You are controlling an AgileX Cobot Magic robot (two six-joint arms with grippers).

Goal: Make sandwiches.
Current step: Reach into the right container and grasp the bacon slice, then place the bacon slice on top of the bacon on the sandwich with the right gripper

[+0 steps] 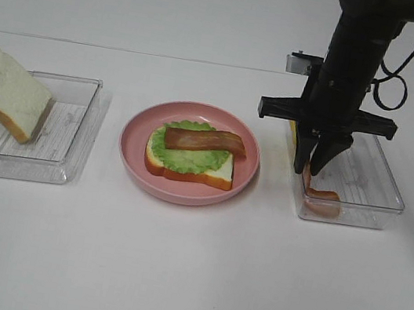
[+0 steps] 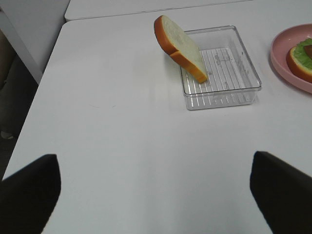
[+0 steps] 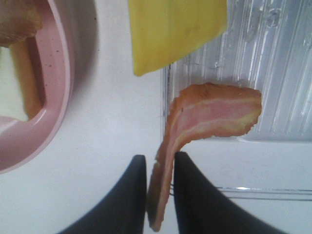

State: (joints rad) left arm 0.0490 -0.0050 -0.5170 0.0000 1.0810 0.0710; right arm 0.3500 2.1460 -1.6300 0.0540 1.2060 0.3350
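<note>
- Right wrist view: right gripper (image 3: 160, 161) is down in the tray (image 1: 387, 193) right of the plate (image 1: 133, 147). Its jaws are pinched to a narrow slot on one end of the bacon (image 3: 214, 114), and both fingers look to touch its faces.
- The grip is at the very end, with the bacon on edge there. The rest curls flat onto the tray floor, so expect it to dangle once lifted.
- Step, as I read it: grasp made, next carry to the stack (image 1: 191, 152) on the plate (bread, lettuce, plated strip (image 1: 205, 140) on top).
- Lift straight up until the tail clears the tray wall, then cross to the plate.
- Going sideways too early likely snags the wall or drags the cheese (image 3: 178, 29), which sits at the tray's plate-side edge.
- Lower until the tail touches the stack, lay the bacon alongside the plated strip, and release low.
- Left gripper (image 2: 156, 195): wide open and empty, over bare table (image 2: 122, 146) left of the plate, short of the bread tray (image 2: 222, 73). Leave it parked.
</note>
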